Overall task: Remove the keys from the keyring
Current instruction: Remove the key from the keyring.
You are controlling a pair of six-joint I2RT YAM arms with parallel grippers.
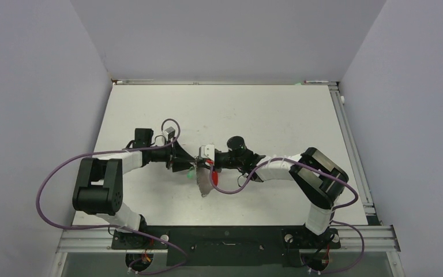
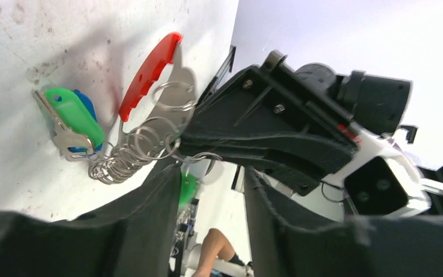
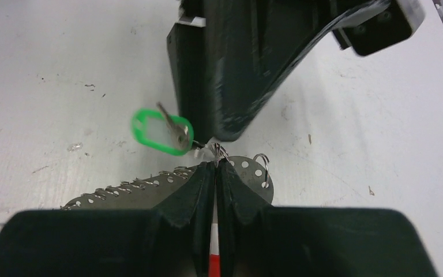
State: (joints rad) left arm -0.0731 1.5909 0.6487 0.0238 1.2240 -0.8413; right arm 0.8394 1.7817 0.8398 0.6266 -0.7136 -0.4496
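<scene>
- The keyring [image 2: 138, 151], a bunch of silver rings on a grey metal plate with a red handle [image 2: 148, 74], sat over the middle of the table [image 1: 265, 115], between the 2 grippers.
- The keys [image 2: 63, 134], with a green tag [image 2: 76, 113] and a blue tag [image 2: 88, 99], hung on those rings.
- The right gripper [image 3: 215, 166] was clamped tight on the keyring.
- The left gripper [image 2: 210, 184] had its fingers apart, with no clear hold.
- No key lay free in view, so all the removal seemed left to do.

The left arm [image 1: 107, 184] and right arm [image 1: 317, 176] bend inward, tip to tip. The left tool [image 2: 210, 173] has its fingers parted; the right tool [image 3: 215, 167] is pressed closed.
</scene>
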